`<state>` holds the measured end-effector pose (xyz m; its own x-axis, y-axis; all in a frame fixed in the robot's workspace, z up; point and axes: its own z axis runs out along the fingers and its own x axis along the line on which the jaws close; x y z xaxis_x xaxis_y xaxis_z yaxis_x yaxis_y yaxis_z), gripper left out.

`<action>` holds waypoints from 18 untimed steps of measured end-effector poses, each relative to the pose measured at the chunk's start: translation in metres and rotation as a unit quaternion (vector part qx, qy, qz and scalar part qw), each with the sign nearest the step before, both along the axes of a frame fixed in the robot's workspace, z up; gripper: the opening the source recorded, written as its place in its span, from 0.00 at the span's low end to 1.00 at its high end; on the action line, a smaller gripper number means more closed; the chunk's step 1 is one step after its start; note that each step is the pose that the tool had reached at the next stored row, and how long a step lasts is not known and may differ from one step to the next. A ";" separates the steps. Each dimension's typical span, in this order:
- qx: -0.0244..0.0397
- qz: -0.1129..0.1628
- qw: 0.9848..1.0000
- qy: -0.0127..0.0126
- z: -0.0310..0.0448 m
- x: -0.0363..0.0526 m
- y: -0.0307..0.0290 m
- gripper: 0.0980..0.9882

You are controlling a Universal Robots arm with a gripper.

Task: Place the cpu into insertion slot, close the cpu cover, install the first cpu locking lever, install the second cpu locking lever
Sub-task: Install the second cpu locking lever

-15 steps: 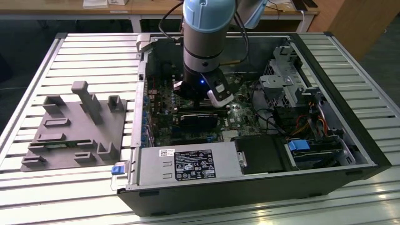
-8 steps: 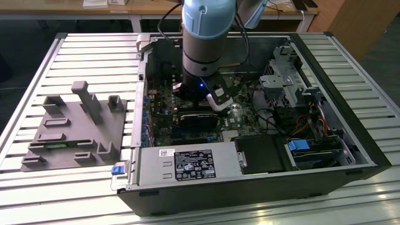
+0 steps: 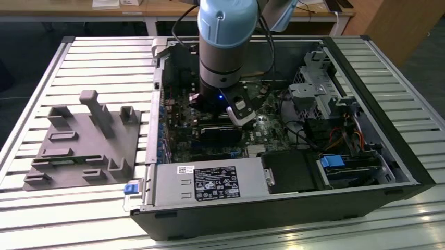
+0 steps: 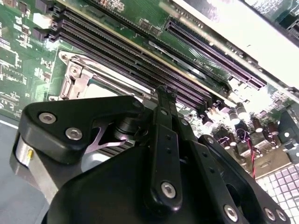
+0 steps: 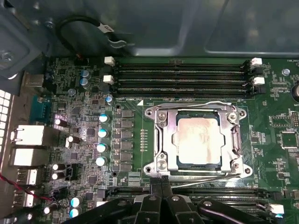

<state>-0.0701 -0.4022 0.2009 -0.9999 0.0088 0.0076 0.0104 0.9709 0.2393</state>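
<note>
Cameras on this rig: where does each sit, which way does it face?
Exterior view: off the arm, above the open computer case, looking down; arm shows.
First wrist view: on the wrist, facing the cpu seated under its cover; gripper at the edge.
Second wrist view: behind the gripper, grazing along the board.
Both wrist views share the socket and gripper.

The cpu (image 5: 197, 140) is seen seated in the insertion slot (image 5: 164, 140), its pale metal top framed by the cpu cover (image 5: 233, 140), which lies flat over it. Thin wire levers (image 5: 205, 105) are seen running along two sides of the socket. Black memory slots (image 5: 182, 77) are set just beside the socket on the green motherboard (image 5: 271, 154). The gripper (image 5: 160, 183) is seen with its fingertips pressed together, at the socket's edge.
</note>
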 end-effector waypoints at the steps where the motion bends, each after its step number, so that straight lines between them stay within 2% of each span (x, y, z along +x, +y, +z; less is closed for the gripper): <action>1: 0.001 0.000 1.000 0.000 -0.0006 -0.0003 0.0000 0.01; 6: 0.009 0.000 1.000 0.000 -0.0041 -0.0011 -0.0002 0.01; 12: 0.024 0.000 1.000 0.000 -0.0076 -0.0025 -0.0003 0.01; 18: 0.035 0.000 0.999 0.000 -0.0105 -0.0037 -0.0003 0.01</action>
<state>-0.0739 -0.4026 0.1904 -0.9999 0.0084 0.0080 0.0105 0.9519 0.3063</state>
